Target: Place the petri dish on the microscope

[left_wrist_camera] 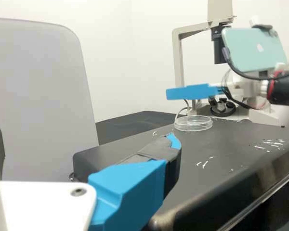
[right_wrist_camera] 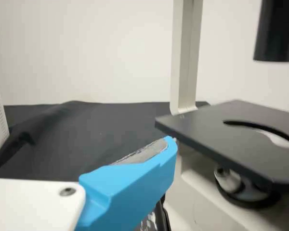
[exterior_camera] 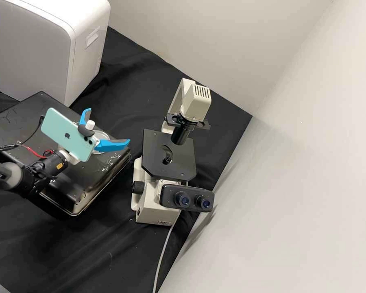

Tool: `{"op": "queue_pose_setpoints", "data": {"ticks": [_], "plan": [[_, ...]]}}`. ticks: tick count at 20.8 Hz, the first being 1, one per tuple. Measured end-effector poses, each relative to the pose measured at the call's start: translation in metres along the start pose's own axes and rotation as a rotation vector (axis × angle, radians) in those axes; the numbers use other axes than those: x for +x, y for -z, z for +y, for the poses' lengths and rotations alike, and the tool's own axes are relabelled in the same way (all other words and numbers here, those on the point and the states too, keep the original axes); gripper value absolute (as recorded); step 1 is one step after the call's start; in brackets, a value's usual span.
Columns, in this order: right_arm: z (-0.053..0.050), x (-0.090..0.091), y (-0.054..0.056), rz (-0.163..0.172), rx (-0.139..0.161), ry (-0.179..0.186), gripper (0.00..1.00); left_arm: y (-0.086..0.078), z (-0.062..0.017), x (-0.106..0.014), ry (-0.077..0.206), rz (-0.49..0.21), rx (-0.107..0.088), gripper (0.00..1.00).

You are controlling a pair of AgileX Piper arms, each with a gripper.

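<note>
The clear, shallow, round petri dish [left_wrist_camera: 193,123] lay on a scuffed black box [exterior_camera: 16,118] beside the microscope [exterior_camera: 150,199]. The right pincer [exterior_camera: 109,125] hovered just above it with its fingers apart. The left pincer [left_wrist_camera: 84,137] was also spread.

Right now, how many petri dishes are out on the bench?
1. The clear petri dish sits on the black box beside the microscope, below the right gripper. More could hide behind the arm.
</note>
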Motion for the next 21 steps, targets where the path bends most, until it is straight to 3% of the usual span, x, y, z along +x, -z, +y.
{"op": "queue_pose_setpoints", "data": {"ticks": [6, 9, 17, 21], "plan": [[-0.007, -0.014, -0.007, -0.005, -0.002, 0.007, 1.0, 0.0, 0.0, 0.0, 0.0, 0.0, 0.0, 1.0], [-0.012, -0.014, -0.008, 0.006, -0.002, 0.012, 1.0, 0.0, 0.0, 0.0, 0.0, 0.0, 0.0, 1.0], [-0.028, -0.01, -0.017, -0.027, -0.003, 0.067, 1.0, 0.0, 0.0, 0.0, 0.0, 0.0, 0.0, 1.0], [-0.034, -0.005, -0.02, -0.036, -0.025, 0.085, 1.0, 0.0, 0.0, 0.0, 0.0, 0.0, 0.0, 1.0]]}}
